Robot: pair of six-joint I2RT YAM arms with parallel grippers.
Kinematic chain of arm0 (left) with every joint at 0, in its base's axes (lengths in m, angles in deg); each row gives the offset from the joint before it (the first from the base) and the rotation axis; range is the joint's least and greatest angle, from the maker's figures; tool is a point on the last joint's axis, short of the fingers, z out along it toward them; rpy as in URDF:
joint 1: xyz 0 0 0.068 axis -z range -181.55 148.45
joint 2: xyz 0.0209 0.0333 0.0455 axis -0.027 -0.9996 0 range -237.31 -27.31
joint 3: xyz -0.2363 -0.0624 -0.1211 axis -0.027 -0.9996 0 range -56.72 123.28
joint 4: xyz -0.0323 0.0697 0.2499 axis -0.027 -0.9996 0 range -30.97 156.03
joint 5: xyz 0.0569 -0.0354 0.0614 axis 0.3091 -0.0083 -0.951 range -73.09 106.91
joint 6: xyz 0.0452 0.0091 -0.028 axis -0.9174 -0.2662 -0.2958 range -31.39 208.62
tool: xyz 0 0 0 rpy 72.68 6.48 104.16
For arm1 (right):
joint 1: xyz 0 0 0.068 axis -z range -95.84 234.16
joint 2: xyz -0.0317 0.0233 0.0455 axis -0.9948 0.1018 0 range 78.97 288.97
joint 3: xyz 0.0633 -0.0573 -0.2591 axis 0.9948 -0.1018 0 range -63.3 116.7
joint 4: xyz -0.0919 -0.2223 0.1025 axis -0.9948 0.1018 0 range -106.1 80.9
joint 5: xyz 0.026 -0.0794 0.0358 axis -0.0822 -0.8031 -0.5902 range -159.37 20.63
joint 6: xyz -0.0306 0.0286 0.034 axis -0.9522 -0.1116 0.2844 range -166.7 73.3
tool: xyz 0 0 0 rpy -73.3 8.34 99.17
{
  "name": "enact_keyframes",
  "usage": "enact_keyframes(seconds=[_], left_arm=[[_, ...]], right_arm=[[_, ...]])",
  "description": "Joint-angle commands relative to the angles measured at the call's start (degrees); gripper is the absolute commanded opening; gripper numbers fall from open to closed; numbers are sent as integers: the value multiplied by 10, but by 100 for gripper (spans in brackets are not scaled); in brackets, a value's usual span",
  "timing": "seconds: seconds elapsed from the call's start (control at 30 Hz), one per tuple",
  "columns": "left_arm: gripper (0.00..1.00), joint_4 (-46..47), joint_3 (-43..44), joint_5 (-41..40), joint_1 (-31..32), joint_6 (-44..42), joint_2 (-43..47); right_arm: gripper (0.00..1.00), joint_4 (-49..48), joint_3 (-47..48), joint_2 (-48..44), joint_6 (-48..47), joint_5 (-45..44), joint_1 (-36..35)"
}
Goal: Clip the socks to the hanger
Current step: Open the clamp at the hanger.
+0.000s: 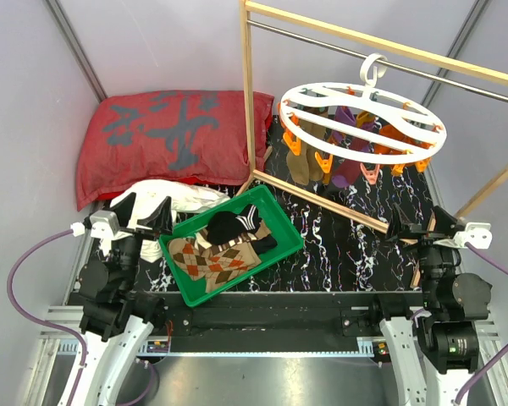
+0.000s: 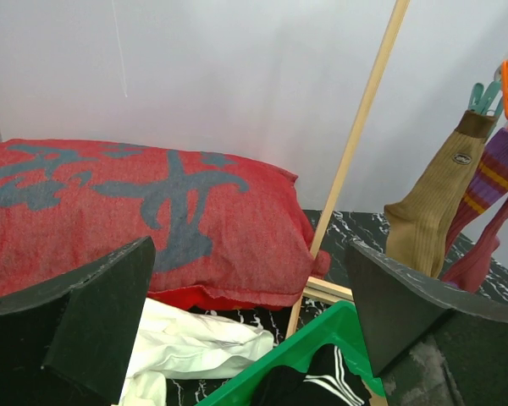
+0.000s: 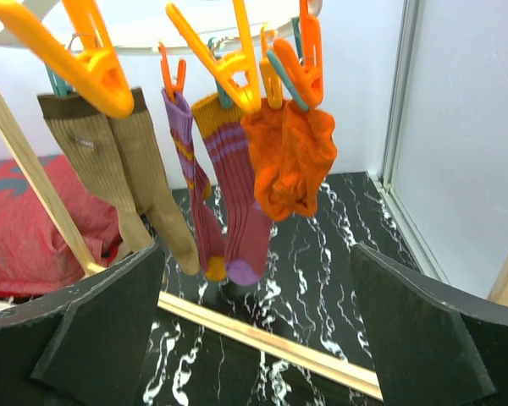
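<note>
Bright, even, diffuse light in all 3 views, prob. from overhead; shadows are soft, no hard edges. Top view is sharp centre to corners, w/ mild wide-angle lean at the edges. There's a pale glare line on the metal base strip (image 1: 262,353), and the white veins on the dark tabletop (image 1: 339,245) are crisp.

Left wrist: wall washed near white. Left fingers (image 2: 76,330) are dark, flat, a bit soft so close to the lens.

Right wrist: top of frame not blown out, so the hanger (image 3: 186,47) rim stands out from the pale wall. Nearest orange clips (image 3: 93,72) are slightly soft. Right fingers (image 3: 423,338) are underexposed, little surface detail.
</note>
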Motion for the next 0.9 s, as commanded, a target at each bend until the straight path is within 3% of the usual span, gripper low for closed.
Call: enact_keyframes(seconds=[0.0,0.2,0.33,0.63,0.87], left_arm=[[99,30,1,22,3,22,7],[99,30,3,35,5,44,2],[99,32,2,40,8,45,2],[99,33,2,50,23,43,8],[99,24,16,69,37,29,-19]], right_arm=[[100,41,40,20,-14,12,3],[100,85,87,49,-16,21,3],[100,121,152,136,8,35,3],[100,122,237,249,16,36,3],[100,135,287,281,-15,50,3]])
